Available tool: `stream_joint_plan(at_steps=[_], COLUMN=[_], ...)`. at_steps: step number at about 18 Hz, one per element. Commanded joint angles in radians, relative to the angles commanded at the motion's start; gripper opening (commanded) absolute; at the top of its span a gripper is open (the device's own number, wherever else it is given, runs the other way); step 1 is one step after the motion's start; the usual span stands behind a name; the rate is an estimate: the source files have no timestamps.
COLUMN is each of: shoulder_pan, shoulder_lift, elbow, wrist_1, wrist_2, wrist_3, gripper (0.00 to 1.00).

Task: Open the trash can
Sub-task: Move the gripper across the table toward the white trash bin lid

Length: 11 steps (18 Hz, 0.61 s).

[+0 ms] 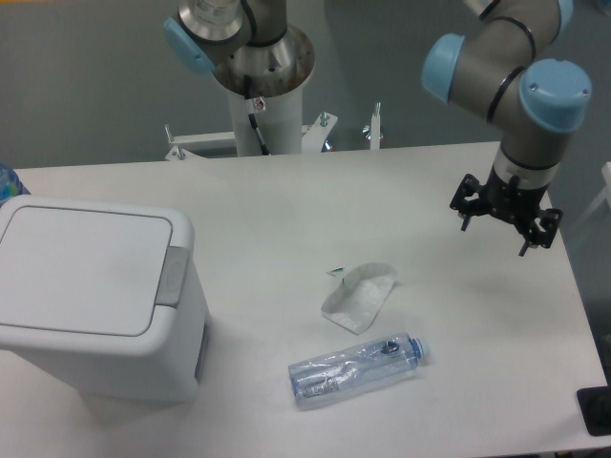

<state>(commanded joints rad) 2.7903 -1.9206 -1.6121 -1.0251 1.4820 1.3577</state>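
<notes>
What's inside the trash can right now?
Can't tell. The trash can has its flat lid closed, covering the interior. Only the outside shows, with the grey push-button strip on the rim.

Looks like a robotics lab. Shows an industrial-style arm [506, 67] with grey links and light-blue joint caps, on a white pedestal [265, 105] behind a plain white table [286, 219]. Backs onto a bare grey floor [86, 76], without any household furnishings.
</notes>
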Motion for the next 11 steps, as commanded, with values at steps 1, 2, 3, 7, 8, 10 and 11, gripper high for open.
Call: stream_joint_plan(at_steps=[1, 2, 3, 7, 8, 10, 11], shoulder_pan=[-0.005, -0.020, -0.040, -0.197, -0.216, -0.238, -0.242], shoulder_lift=[0.011, 0.020, 0.026, 0.073, 0.075, 0.086, 0.092], elbow=[-0.003, -0.002, 0.000, 0.069, 0.072, 0.080, 0.084], wrist_1=[0.006, 0.011, 0.020, 0.020, 0.020, 0.020, 0.020], wrist_2=[-0.012, -0.020, -0.031, -0.054, -0.063, -0.106, -0.138], wrist_3=[-0.040, -0.090, -0.141, -0.539, -0.561, -0.618, -0.641], gripper=[1.00, 1.00, 1.00, 1.00, 1.00, 1.00, 1.00])
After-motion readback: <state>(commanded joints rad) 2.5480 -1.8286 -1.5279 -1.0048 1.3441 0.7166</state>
